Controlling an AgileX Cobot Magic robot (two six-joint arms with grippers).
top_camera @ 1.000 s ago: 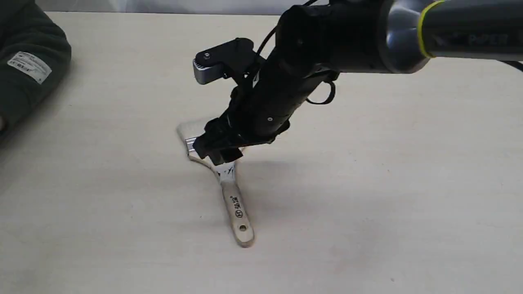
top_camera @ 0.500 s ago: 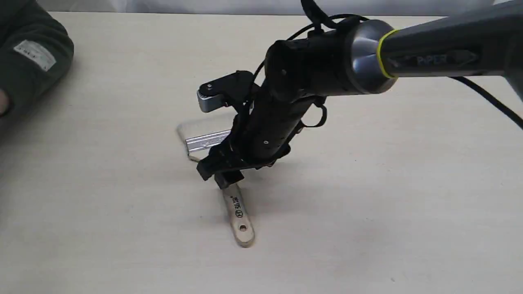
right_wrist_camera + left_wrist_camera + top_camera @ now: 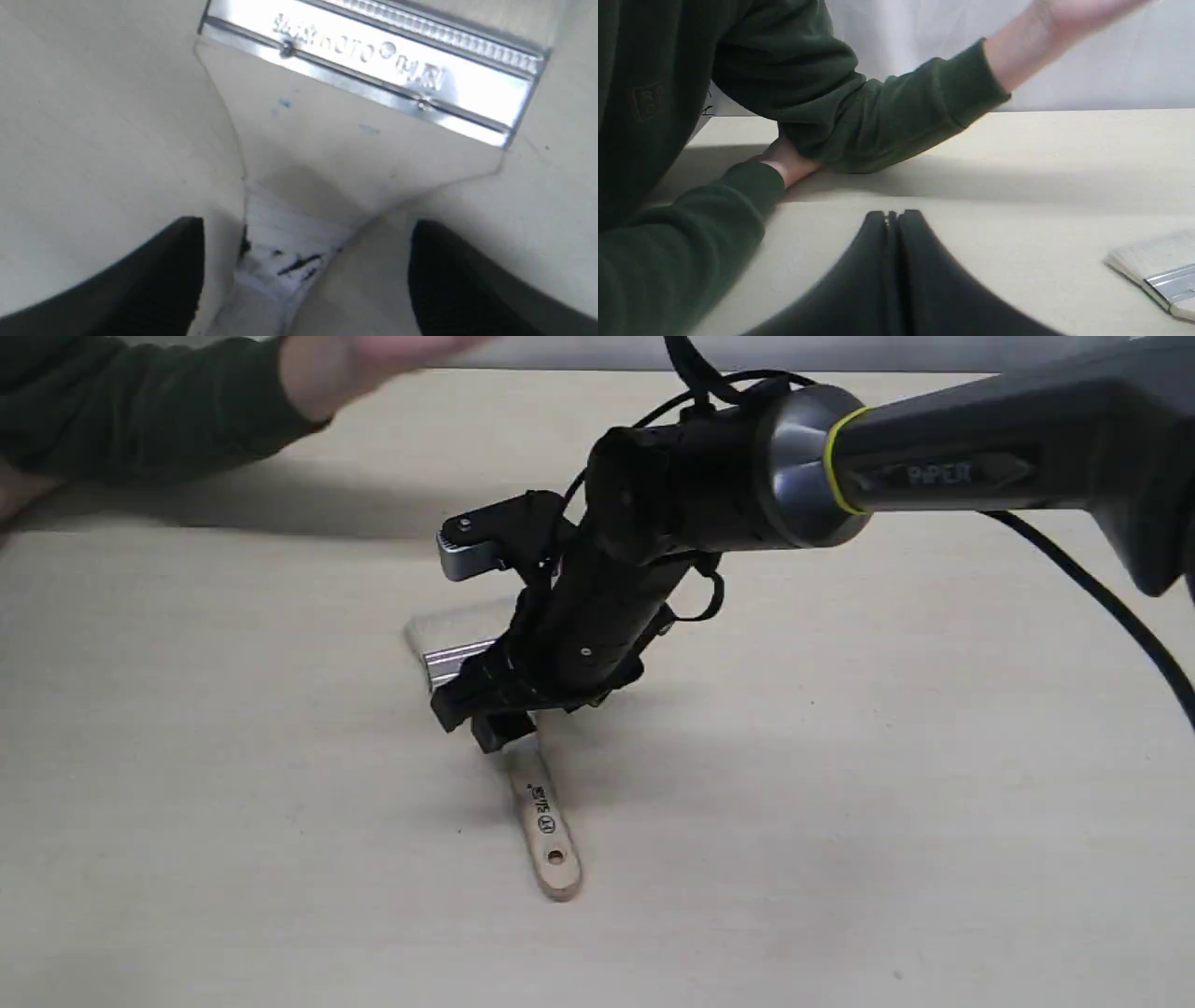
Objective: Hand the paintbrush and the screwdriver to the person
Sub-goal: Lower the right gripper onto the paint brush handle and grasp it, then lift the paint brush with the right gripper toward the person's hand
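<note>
The paintbrush [image 3: 541, 807] lies flat on the pale table [image 3: 887, 821], near the middle of the exterior view. Its pale bristles and silver ferrule point toward the far side of the table. Its light wooden handle, with black print and a hole at the end, runs toward the near edge. The right wrist view shows the paintbrush [image 3: 355, 140] up close: a stamped metal ferrule, then wood that narrows to a neck marked with white and black smudges.

The right gripper [image 3: 478, 721] is lowered over that neck, close to the table. Its jaws are apart, with one black finger on each side of the handle. In the right wrist view, the right gripper [image 3: 299, 280] has bare table showing between each finger and the wood, so nothing is gripped. The right arm [image 3: 934, 467], black and grey with a yellow ring, reaches in from the right of the exterior view and bends down to the brush.

The left gripper [image 3: 892, 221] shows only in its own wrist view. Its jaws are pressed together with nothing between them, and the table stretches out beyond them. The bristle end of the paintbrush [image 3: 1153, 270] lies on the table well apart from it.

The person [image 3: 140, 411], in a dark green long sleeve, is at the far left corner of the table in the exterior view. A bare raised hand [image 3: 373, 359], blurred, is held over the far edge. In the left wrist view the person [image 3: 896, 121] has that forearm sloping upward, while the other hand [image 3: 787, 165] rests on the table beneath the elbow.
</note>
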